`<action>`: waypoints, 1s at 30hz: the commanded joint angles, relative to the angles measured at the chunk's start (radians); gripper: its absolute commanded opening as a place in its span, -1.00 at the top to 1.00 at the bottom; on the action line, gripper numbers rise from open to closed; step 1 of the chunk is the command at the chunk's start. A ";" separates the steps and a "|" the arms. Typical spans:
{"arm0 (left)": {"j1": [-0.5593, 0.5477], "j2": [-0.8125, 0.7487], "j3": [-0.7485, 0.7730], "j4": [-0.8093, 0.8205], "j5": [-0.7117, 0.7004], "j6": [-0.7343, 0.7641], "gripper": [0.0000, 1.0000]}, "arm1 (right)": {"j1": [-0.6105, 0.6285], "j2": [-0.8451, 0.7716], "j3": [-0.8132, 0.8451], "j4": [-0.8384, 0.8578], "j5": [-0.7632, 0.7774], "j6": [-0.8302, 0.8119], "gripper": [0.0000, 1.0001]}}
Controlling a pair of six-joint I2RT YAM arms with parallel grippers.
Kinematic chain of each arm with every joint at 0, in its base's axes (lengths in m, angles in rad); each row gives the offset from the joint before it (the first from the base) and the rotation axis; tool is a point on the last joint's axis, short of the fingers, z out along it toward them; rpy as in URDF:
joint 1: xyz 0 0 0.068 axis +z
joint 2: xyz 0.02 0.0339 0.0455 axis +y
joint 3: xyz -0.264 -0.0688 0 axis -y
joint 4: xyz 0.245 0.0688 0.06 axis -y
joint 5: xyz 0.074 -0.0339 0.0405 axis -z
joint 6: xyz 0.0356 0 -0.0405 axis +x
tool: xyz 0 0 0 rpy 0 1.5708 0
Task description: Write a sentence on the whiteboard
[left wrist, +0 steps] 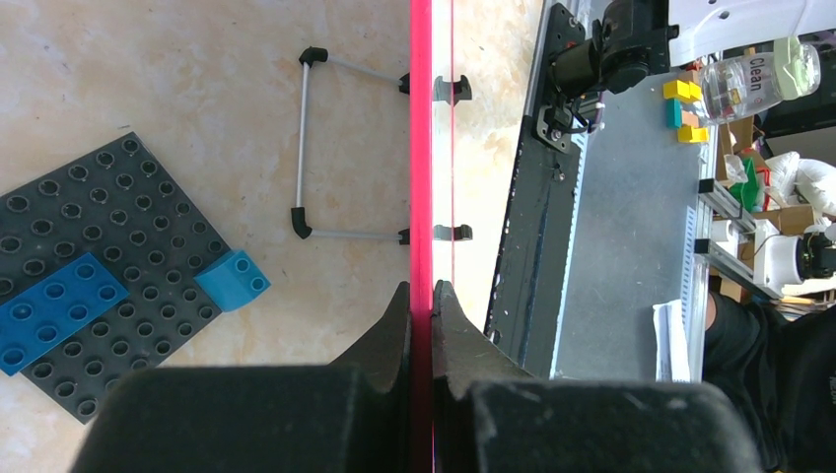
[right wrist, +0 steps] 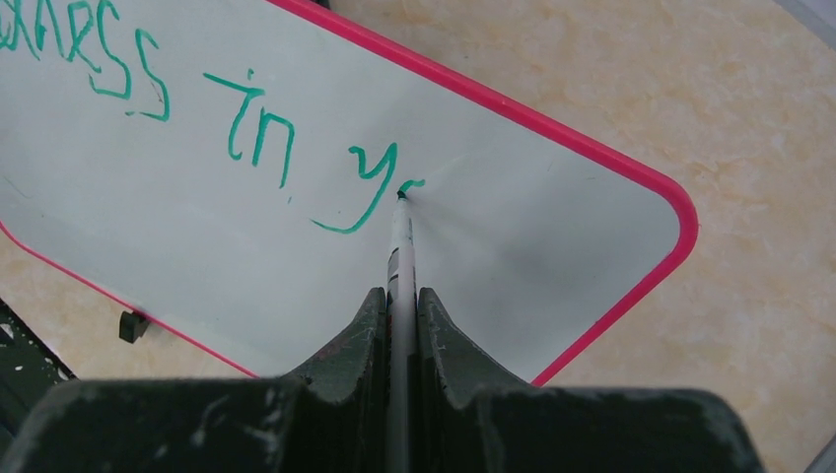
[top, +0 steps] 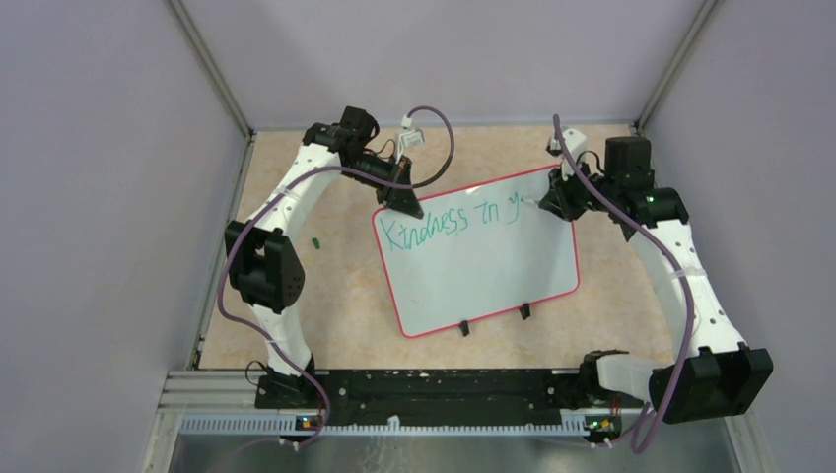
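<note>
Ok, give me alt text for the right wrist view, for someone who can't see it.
The right pincer grips a white marker, tip touching the red-rimmed whiteboard just after teal lettering ending "in y". Beige tabletop shows beyond the board.

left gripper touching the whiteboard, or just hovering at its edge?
Touching. Left wrist view: fingers of the left gripper clamp the whiteboard by its red rim, no gap either side.

One glossy white rectangular whiteboard (top: 483, 281) with red-pink rim, two black clips (top: 463, 328), one line of teal-green handwritten lettering (top: 426, 229), one slim white marker (right wrist: 399, 251), one dark grey studded plate (left wrist: 138, 227) and two blue plastic bricks (left wrist: 54, 310) are visible.
</note>
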 commanded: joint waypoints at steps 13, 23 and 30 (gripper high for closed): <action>-0.008 -0.010 -0.025 0.023 -0.148 0.065 1.00 | -0.007 -0.030 -0.014 0.021 0.107 -0.035 1.00; -0.007 -0.009 -0.024 0.021 -0.146 0.068 1.00 | -0.007 -0.015 0.022 0.066 0.069 0.008 1.00; -0.008 -0.008 -0.023 0.020 -0.147 0.070 1.00 | -0.006 -0.001 0.038 0.081 0.047 0.025 1.00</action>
